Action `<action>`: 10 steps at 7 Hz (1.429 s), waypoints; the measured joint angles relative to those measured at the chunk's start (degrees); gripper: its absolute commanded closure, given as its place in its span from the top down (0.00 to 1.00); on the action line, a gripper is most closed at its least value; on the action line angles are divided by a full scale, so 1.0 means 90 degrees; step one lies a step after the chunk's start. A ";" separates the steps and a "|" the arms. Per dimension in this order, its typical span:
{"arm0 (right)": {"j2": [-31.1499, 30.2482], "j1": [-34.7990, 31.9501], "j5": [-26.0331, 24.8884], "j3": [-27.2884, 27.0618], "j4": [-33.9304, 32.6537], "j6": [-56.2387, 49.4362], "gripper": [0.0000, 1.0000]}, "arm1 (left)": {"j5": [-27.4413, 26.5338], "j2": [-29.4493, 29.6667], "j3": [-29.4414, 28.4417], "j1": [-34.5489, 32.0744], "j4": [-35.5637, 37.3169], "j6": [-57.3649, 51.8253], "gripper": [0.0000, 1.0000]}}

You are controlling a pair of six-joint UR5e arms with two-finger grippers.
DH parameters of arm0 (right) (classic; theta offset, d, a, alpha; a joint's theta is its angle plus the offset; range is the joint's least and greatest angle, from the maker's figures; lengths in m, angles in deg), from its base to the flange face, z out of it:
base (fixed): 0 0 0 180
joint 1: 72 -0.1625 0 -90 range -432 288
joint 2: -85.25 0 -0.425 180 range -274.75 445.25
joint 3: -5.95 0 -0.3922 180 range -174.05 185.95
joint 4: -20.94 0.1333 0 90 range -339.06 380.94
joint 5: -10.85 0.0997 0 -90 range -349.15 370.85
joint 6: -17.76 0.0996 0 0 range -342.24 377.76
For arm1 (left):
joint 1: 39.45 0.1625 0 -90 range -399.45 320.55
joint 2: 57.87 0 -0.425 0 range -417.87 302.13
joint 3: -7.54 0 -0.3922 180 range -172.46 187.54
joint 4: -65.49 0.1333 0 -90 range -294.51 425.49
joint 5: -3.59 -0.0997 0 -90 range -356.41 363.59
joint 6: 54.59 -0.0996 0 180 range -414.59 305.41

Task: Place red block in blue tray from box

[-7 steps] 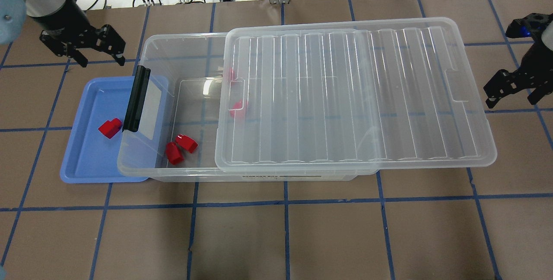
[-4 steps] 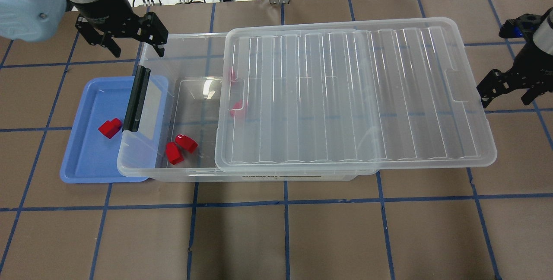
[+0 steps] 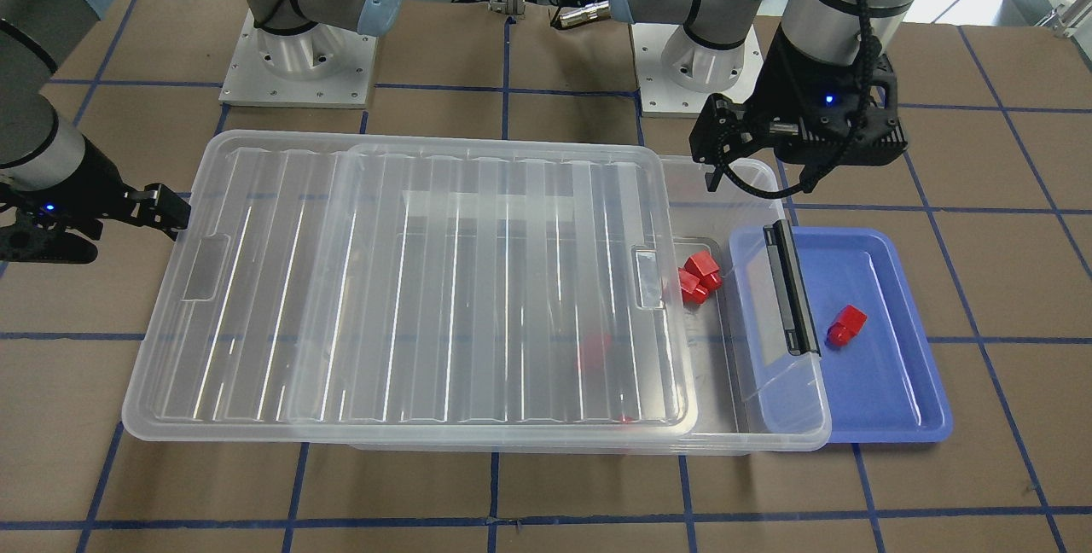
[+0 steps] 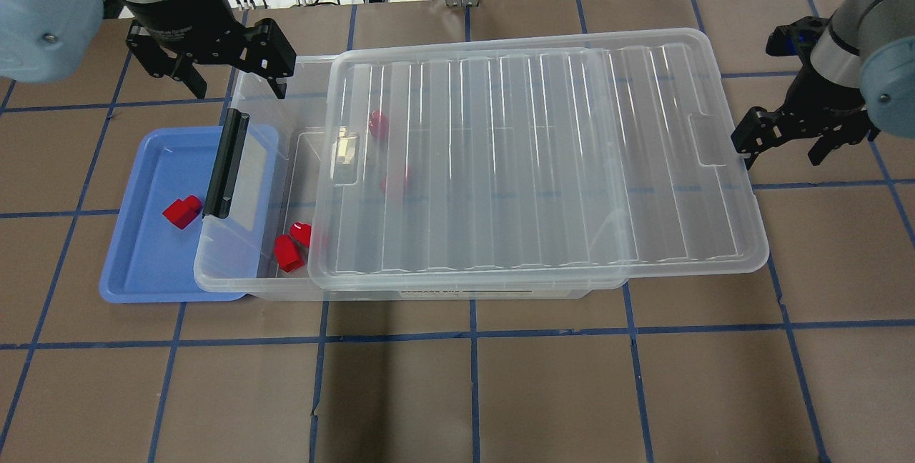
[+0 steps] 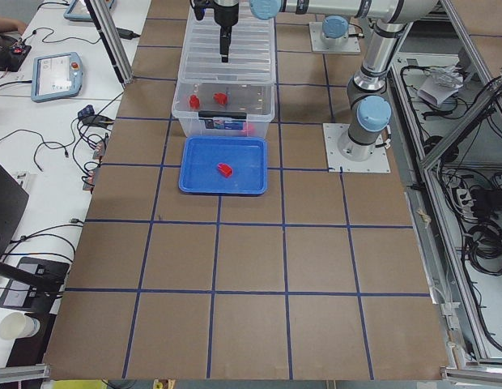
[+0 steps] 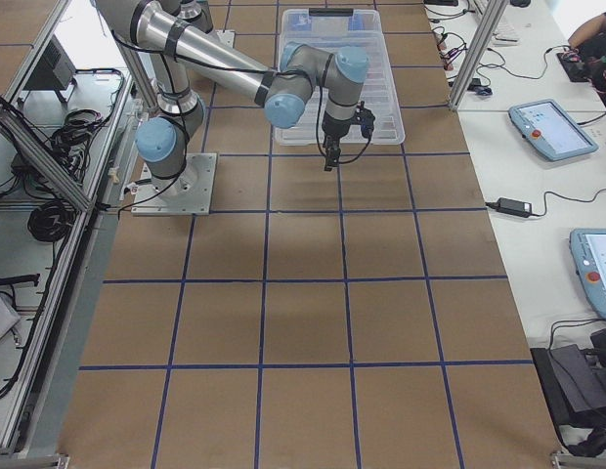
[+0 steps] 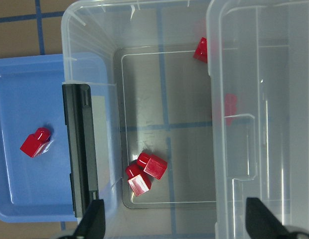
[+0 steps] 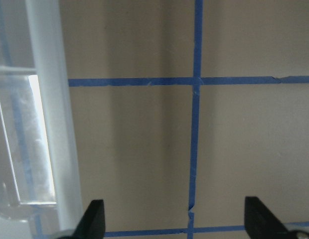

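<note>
The left pincer (image 4: 234, 83) hangs released and empty over the far left corner of the box (image 4: 214, 274), jaws spread wide with nothing between them. One red block (image 4: 182, 211) lies in the blue tray (image 4: 143, 256), near the tray's middle. It is just beside the black latch handle (image 4: 226, 163) on the box's left end, which overlaps the tray. The ribbed clear lid (image 4: 543, 163) rests on the box, shifted rightward so that it overhangs the right end and leaves the left part uncovered. In that uncovered part a pair of red blocks (image 7: 153, 167) lies touching each other, close to the box's near wall. Two further red blocks (image 4: 394, 181) show dimly through the lid, toward the far side. The right pincer (image 4: 783, 156) is likewise released and empty, well above the worktop (image 4: 472, 391) just beside the lid's right end. Whether it touches the lid cannot be told.
</note>
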 measured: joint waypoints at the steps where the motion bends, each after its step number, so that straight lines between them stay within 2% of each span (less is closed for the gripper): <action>1: 0.0006 -0.0277 0.0016 0.0016 -0.0063 0.0106 1.00 | -0.0012 -0.0198 0.0059 0.0058 -0.0280 0.0004 1.00; 3: 0.0009 -0.0755 0.0044 0.0026 -0.0126 0.0310 1.00 | 0.0003 -0.0444 0.0138 0.0111 -0.0936 0.0011 1.00; 4: 0.0013 -0.0946 0.0051 0.0035 -0.0141 0.0488 1.00 | 0.0013 -0.0403 0.0144 0.0115 -0.0962 -0.0032 1.00; 7: 0.0015 -0.1208 0.0342 0.0065 -0.0134 0.0710 1.00 | 0.0038 -0.0188 0.0083 0.0132 -0.0264 -0.0077 1.00; 10: -0.0034 -0.1224 0.0314 0.0151 -0.0272 0.0656 1.00 | 0.0039 -0.0110 0.0125 0.0131 -0.0128 -0.0069 1.00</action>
